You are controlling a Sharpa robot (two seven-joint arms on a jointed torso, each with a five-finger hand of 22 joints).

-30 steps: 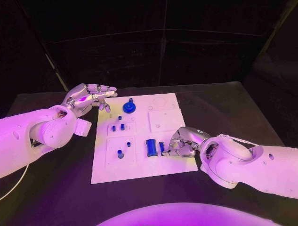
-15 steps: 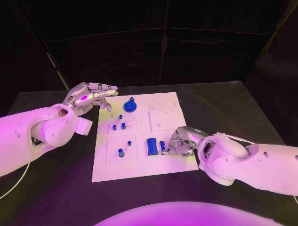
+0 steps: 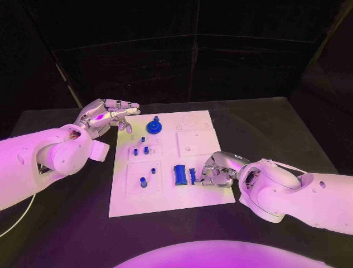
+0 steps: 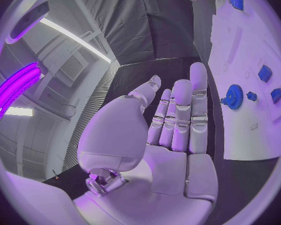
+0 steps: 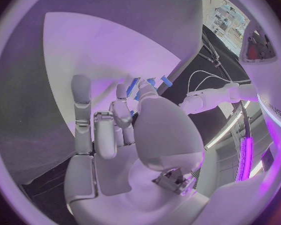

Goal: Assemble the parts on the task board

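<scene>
Right hand [image 3: 216, 170] pinching blue part [image 3: 192, 176] | left hand [image 3: 104, 115] empty

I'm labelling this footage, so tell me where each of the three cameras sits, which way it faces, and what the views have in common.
Head view: on the robot's head, looking down at the task board; both arms enter, left hand at the board's far corner, right hand by the blue block.
Left wrist view: behind the left hand, facing along its straight fingers, board alongside.
Right wrist view: behind the right hand, facing the board.
Shared: head and left wrist views both show the blue gear.
</scene>
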